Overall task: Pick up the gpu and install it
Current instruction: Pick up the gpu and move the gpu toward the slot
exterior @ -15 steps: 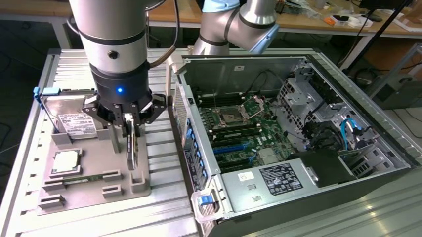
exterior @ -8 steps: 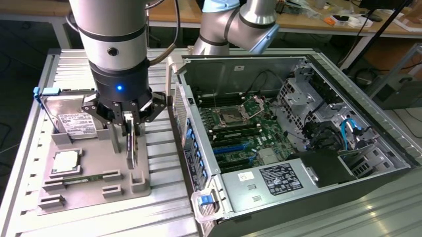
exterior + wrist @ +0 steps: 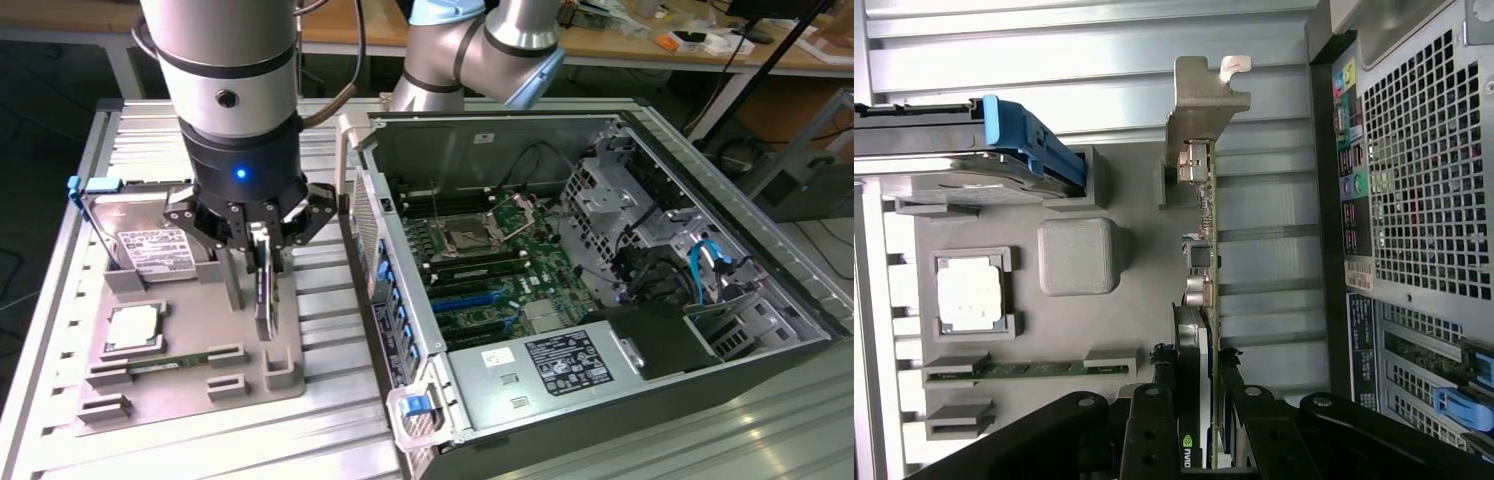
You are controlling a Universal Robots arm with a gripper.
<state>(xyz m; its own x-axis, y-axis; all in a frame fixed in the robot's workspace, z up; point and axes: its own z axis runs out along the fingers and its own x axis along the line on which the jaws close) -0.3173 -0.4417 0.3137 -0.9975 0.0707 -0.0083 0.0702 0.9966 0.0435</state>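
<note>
table (image 3: 200, 450): slatted metal surface – carries everything below.
computer case (image 3: 467, 150): side panel off, lying open at the exterior view's right; its perforated rear panel (image 3: 1424, 150) shows in the wrist view.
arm (image 3: 220, 70): comes down over the tray, wrist pointing at the table.
tray (image 3: 174, 390): grey moulded holder at the exterior view's left, just beside the computer case; parts sit in separate pockets.
motherboard (image 3: 494, 270): green, inside the computer case.
hard drive (image 3: 154, 245): silver box with a blue frame, in the tray's far pocket, near the gripper.
gpu (image 3: 267, 295): on edge and upright over the tray's case-side edge. In the wrist view the gpu (image 3: 1199, 330) runs as a narrow strip from between the fingers out to its silver bracket. Its low edge looks close to the tray slot; touching or clear of it – cannot tell from here.
gripper (image 3: 263, 250): black fingers (image 3: 1154, 430) clamped on the gpu's two faces at its upper edge, one each side; the card hangs below them.
processor (image 3: 134, 328): square, flat in its pocket.
memory stick (image 3: 167, 362): slim green strip lying in the tray near the processor.
</note>
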